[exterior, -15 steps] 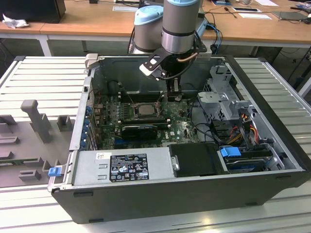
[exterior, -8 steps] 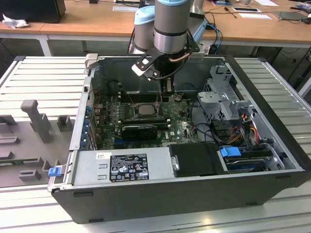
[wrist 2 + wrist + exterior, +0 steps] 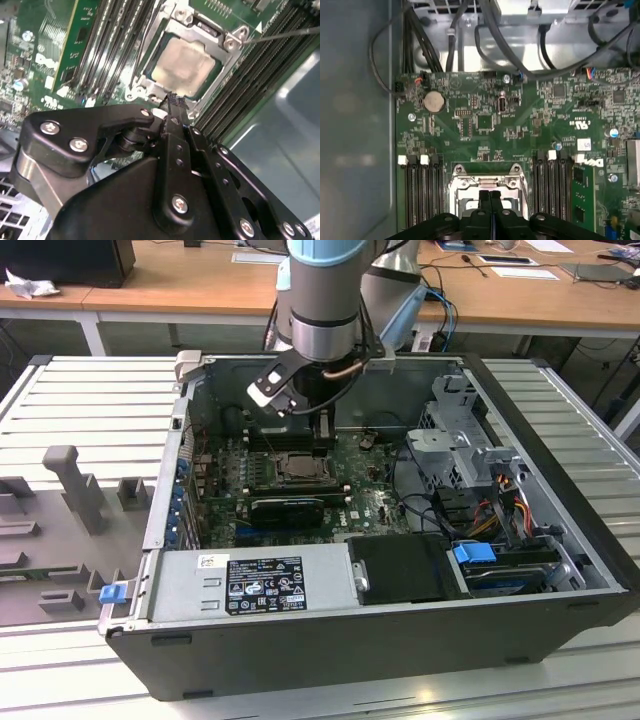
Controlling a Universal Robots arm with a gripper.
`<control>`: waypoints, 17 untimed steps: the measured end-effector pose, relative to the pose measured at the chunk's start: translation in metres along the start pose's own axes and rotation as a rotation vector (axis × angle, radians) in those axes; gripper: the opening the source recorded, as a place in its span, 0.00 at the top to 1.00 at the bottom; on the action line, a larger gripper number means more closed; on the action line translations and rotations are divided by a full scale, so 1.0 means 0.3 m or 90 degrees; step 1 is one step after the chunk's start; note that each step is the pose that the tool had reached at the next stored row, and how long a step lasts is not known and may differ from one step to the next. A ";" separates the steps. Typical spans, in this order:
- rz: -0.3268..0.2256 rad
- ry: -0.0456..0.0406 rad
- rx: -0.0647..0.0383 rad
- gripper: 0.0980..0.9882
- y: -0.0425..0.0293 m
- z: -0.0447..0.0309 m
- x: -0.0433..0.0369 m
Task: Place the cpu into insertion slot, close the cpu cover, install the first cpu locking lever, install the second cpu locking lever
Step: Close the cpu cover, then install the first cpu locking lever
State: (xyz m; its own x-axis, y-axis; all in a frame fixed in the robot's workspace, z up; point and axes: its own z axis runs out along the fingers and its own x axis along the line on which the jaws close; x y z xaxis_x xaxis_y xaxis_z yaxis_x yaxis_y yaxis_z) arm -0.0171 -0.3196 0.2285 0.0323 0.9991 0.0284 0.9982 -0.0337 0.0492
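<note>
**End Effector Closed Over the Seated Chip**

In the exterior view the arm reached down into an open computer case (image 3: 300,650) that lay on its side on a slatted metal desk (image 3: 90,390). The end effector (image 3: 322,435) hung over the green motherboard (image 3: 370,505), just above the insertion slot (image 3: 298,468).

In the second wrist view the cpu (image 3: 184,67) lay flat inside the socket, its pale top showing through the square opening of the cpu cover (image 3: 148,80). The silver frame was down around the chip. The end effector (image 3: 172,102) had its two black fingers pressed together with nothing visible between them, and their tip stood at the socket's edge, just beside the frame. A thin metal rod (image 3: 280,35) ran outward from one corner of the frame, across the neighbouring memory slots (image 3: 250,85).

In the first wrist view the closed fingers (image 3: 485,200) met over the socket's silver rim, with banks of memory slots (image 3: 422,192) on either side and a coin cell (image 3: 433,102) further up the board.
</note>
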 end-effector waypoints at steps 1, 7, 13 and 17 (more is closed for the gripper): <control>0.000 0.0008 0.000 0.99 -0.012 0.002 -0.001; 0.000 0.0011 0.000 0.99 -0.053 0.000 -0.002; 0.000 0.0012 0.000 0.99 -0.072 -0.001 -0.002; 0.000 0.0010 0.000 0.99 -0.072 -0.004 -0.002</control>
State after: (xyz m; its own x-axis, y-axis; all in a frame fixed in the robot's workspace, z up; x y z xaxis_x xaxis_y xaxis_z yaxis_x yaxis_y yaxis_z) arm -0.0388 -0.3196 0.2287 0.0317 0.9990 0.0300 0.9983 -0.0332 0.0486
